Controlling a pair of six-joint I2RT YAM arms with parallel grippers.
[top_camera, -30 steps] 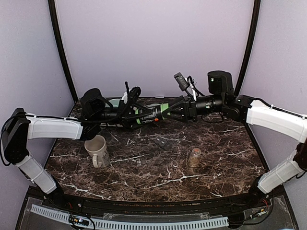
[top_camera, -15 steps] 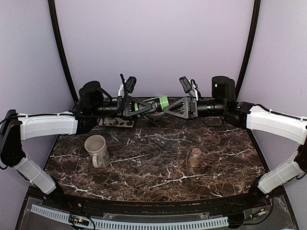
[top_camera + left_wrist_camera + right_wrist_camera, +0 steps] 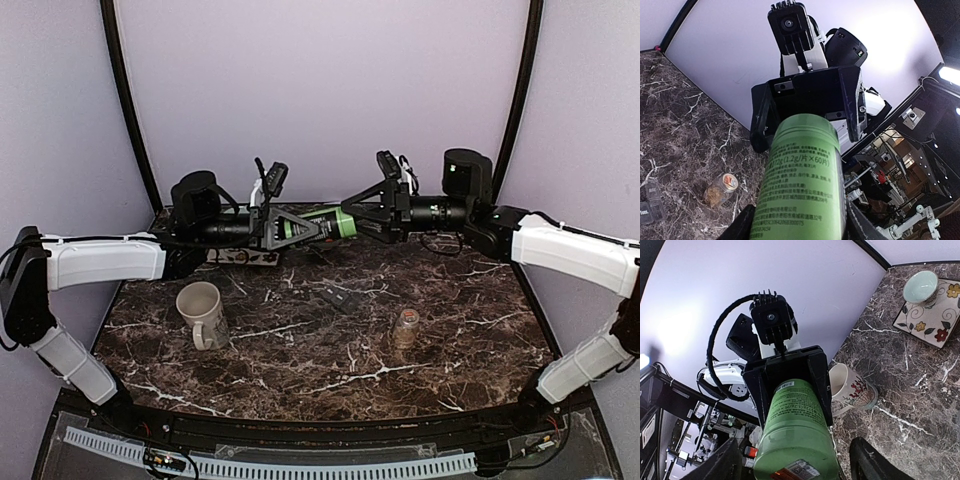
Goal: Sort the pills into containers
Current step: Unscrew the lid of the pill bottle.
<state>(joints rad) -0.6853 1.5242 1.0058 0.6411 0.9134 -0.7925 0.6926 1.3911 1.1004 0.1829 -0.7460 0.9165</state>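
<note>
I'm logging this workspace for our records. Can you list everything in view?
Bottle: one, green, held level above the back of the table.
Mug: one, cream, left.
Small jar: one, clear with orange cap, right of centre.
Case: one, dark, centre.
Bowl: one, pale green, on the tile.
Tile: one, white floral, back left.
Table: one, dark marble.
Left jaws: one pair, black, shut on the bottle.
Right jaws: one pair, black, open around the bottle's end.

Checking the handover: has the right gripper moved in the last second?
Yes. The right gripper has opened its jaws around the green bottle and shifted up the top view, farther from the small jar below it.
</note>
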